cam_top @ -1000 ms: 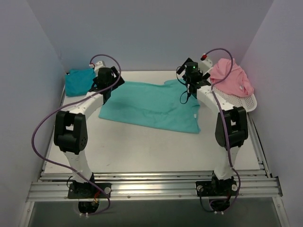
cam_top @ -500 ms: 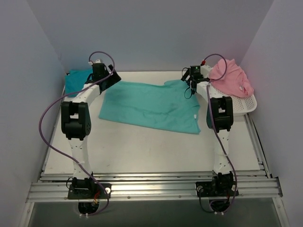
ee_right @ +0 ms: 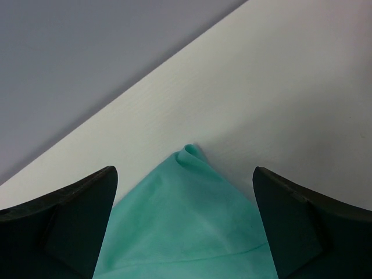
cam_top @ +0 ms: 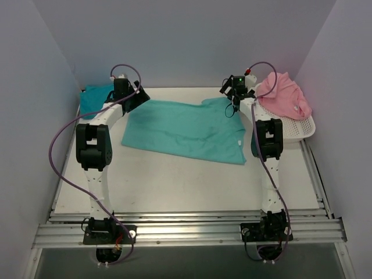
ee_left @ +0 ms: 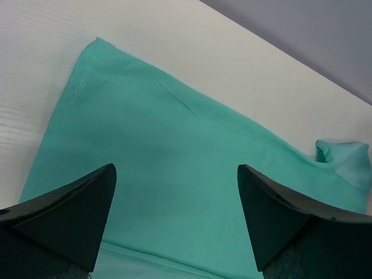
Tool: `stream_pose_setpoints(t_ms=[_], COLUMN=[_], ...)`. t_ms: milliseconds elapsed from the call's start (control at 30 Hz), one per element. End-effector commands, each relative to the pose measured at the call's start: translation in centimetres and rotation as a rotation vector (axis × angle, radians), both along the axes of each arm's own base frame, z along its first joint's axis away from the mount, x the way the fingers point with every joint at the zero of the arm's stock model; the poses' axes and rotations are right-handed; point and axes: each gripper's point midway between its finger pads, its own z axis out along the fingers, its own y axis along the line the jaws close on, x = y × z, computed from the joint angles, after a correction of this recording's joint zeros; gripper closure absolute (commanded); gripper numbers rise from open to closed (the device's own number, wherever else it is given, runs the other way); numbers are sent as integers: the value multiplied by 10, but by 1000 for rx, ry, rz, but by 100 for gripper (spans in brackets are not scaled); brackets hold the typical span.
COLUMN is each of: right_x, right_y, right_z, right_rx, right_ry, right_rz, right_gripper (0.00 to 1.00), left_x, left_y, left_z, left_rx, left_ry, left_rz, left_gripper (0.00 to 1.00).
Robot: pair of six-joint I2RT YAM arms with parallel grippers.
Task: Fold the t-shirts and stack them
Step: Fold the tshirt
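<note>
Across the far half of the white table (cam_top: 174,186), a sea-green cloth t-shirt (cam_top: 186,131) lies flat and partly folded. The left claw (ee_left: 176,170) and right claw (ee_right: 185,170) gape empty over its far corners. A darker turquoise-blue shirt (cam_top: 96,100) sits in the far left corner and a pink shirt (cam_top: 285,96) drapes the white mesh basket (cam_top: 302,127). Nothing looks stacked yet.

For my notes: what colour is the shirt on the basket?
The shirt is pink; best in top view.

A lab test cell: plain walls (cam_top: 186,40) enclose a table (cam_top: 174,186) on aluminium rails (cam_top: 192,231).
</note>
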Motion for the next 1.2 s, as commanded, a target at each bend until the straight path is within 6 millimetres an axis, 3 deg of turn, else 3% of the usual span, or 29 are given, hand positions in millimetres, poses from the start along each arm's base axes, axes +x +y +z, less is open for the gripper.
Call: stream_pose_setpoints(t_ms=[0, 233, 433, 500, 833, 967, 1067, 1133, 1167], right_x=[3, 3, 1, -1, -6, -9, -10, -11, -12], right_y=[7, 17, 46, 51, 40, 31, 27, 23, 22], right_z=[-26, -46, -48, -49, -57, -55, -51, -46, -47], right_rx=[33, 69, 90, 81, 54, 35, 31, 28, 27], right_ry=[31, 44, 39, 40, 59, 68, 65, 62, 63], right_rz=[14, 26, 64, 63, 39, 29, 28, 26, 26], right_gripper=[3, 5, 26, 39, 80, 100, 100, 100, 100], left_x=[9, 7, 7, 8, 8, 14, 19, 30, 34], left_y=[3, 3, 4, 4, 18, 48, 66, 69, 75], left_z=[20, 21, 14, 12, 4, 3, -3, 4, -10], left_rx=[-8, -13, -19, -17, -19, -6, 22, 12, 2], left_ry=[-61, -67, -57, -56, -46, -36, -21, -35, -14], left_rz=[-10, -6, -4, -5, 18, 93, 152, 164, 169], left_gripper=[6, 6, 6, 6, 6, 6, 6, 6, 6])
